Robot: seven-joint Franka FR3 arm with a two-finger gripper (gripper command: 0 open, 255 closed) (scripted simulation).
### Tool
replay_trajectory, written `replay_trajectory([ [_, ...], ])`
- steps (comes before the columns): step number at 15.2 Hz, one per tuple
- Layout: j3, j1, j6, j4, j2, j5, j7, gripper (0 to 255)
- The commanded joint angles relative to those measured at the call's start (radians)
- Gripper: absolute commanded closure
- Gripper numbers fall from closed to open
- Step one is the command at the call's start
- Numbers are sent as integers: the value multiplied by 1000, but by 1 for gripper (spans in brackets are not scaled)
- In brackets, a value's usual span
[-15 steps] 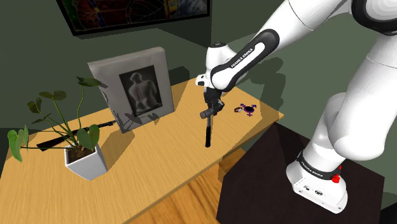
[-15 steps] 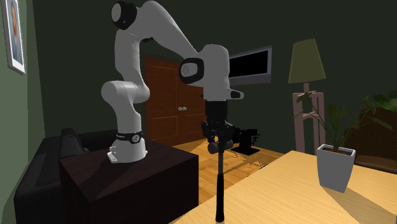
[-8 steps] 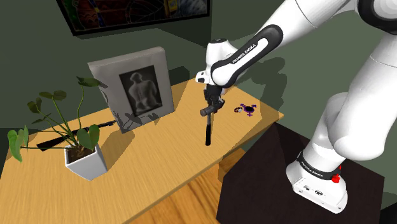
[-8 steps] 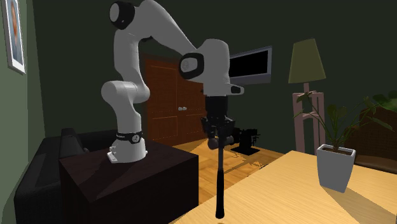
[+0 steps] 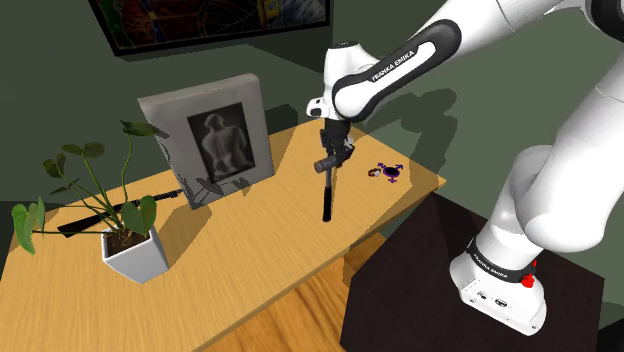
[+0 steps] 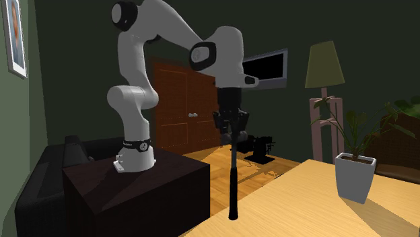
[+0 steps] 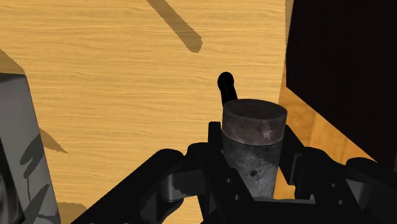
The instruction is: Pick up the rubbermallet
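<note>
Shoulder view: the rubber mallet (image 5: pixel 327 195) hangs below the end effector (image 5: pixel 333 160). Its head is clamped crosswise between the black fingers and its dark handle points straight down toward the wooden bench (image 5: pixel 250 240). It hangs near the bench's front edge, between a grey framed picture (image 5: pixel 215 135) and a small purple object (image 5: pixel 388 172). A potted plant (image 5: pixel 135 250) stands well apart at this view's left. The arm's dark stand (image 5: pixel 430 290) is at lower right.

Second exterior view: the end effector (image 6: pixel 230 124) points down from the white arm. The mallet (image 6: pixel 233 182) drops from it as a thin upright line, and its lower tip is near the bench (image 6: pixel 316 202) edge. The potted plant (image 6: pixel 355 175) stands on the bench at this view's right. The stand (image 6: pixel 134 188) is at the left.

Wrist view: the end effector (image 7: pixel 251 159) grips the mallet (image 7: pixel 254 143), with one finger pressed to each side of the grey cylindrical head. The handle's rounded end shows just beyond the head. Its shadow lies apart from it on the bench (image 7: pixel 114 76), so the mallet is clear of the wood.
</note>
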Motion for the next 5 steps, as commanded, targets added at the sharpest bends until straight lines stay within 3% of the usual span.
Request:
replay_trajectory([
  [1, 1, 0, -29, 11, -18, -3, 2, 255],
  [5, 2, 0, -59, 24, -35, -6, 4, 255],
])
